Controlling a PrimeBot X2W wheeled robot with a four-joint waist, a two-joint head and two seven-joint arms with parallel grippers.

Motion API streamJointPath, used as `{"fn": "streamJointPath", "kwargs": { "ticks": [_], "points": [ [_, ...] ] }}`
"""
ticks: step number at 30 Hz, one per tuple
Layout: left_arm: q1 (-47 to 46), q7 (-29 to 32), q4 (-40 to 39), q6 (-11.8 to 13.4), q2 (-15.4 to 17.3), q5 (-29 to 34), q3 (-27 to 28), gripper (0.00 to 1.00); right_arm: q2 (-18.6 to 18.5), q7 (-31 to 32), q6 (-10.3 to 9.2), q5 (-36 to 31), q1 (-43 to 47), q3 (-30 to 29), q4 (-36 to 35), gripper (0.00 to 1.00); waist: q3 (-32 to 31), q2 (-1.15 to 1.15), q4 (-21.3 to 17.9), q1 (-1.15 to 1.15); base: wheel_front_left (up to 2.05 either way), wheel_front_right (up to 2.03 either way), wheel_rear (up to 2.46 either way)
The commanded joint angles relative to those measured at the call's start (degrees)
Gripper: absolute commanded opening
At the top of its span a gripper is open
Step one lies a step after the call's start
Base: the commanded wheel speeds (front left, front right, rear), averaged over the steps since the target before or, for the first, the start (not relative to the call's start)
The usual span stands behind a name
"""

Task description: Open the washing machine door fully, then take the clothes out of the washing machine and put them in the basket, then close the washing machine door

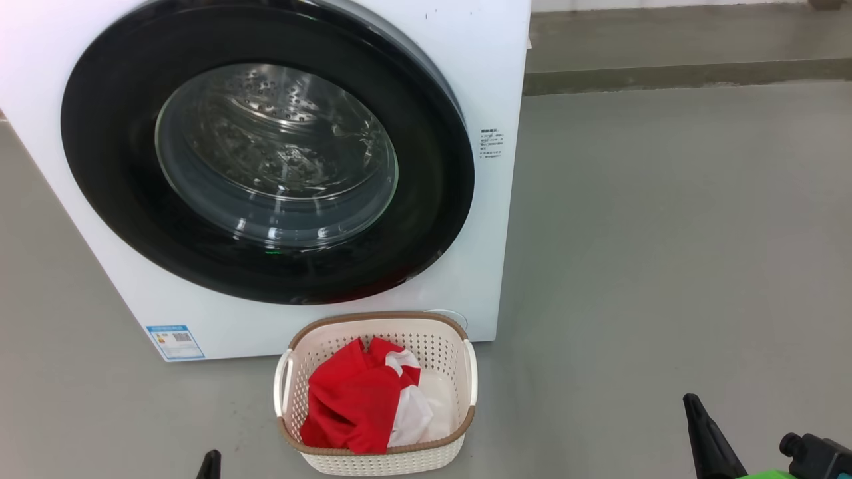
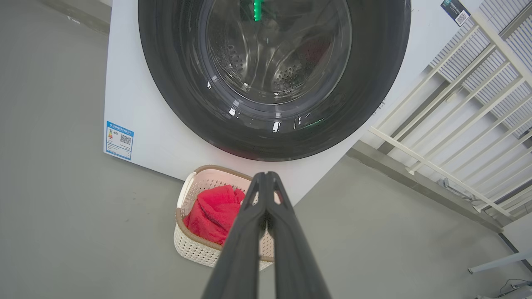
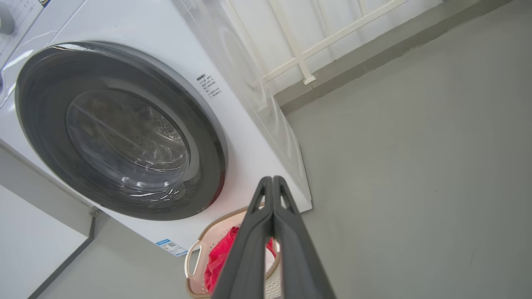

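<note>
You see clothes (image 1: 353, 399) in basket (image 1: 399, 466) just before washing machine (image 1: 496, 80), door (image 1: 106, 166) closed; left gripper (image 2: 266, 176) and right gripper (image 3: 272, 180) pressed together, empty: job looks done.

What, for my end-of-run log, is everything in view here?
washing machine: one, white, on the floor
washing machine door: one, black rim with clear window, shut on the machine's front
blue label: one, blue, low on the machine's front
basket: one, cream with brown rim, on the floor before the machine
clothes: one bundle, red and white, in the basket
railing: one, white, behind the machine
floor: grey
left gripper: one, dark, shut, empty
right gripper: one, dark, shut, empty
</note>
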Motion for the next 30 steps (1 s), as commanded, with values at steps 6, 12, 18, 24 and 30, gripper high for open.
{"fn": "streamJointPath", "kwargs": {
  "ticks": [6,12,18,24,30],
  "points": [
    [-3.63,1.13,-0.81,-0.13,0.25,-4.86,1.22,0.0,-0.68,1.14,-0.02,4.61,-3.84,-0.24,-1.3,0.0,0.34,0.0,-0.19,-0.01,0.0,0.0,0.0],
    [-4.65,2.28,-0.47,-0.15,0.14,-9.12,1.53,0.0,-0.71,2.32,-0.02,8.64,-4.67,-0.56,-1.25,0.0,0.7,0.0,-0.37,-0.01,0.0,0.0,0.0],
    [-5.52,3.27,-0.18,-0.17,0.04,-12.79,1.8,0.0,-0.74,3.33,-0.03,12.12,-5.38,-0.83,-1.21,0.0,1.01,0.0,-0.53,-0.01,0.0,0.0,0.0],
    [-6.4,4.26,0.11,-0.19,-0.05,-16.46,2.06,0.0,-0.77,4.35,-0.03,15.59,-6.09,-1.1,-1.17,0.0,1.31,0.0,-0.69,-0.01,0.0,0.0,0.0],
    [-7.28,5.25,0.4,-0.21,-0.15,-20.13,2.33,0.0,-0.8,5.36,-0.03,19.06,-6.8,-1.37,-1.13,0.0,1.62,0.0,-0.85,-0.01,0.0,0.0,0.0]
  ]
}}
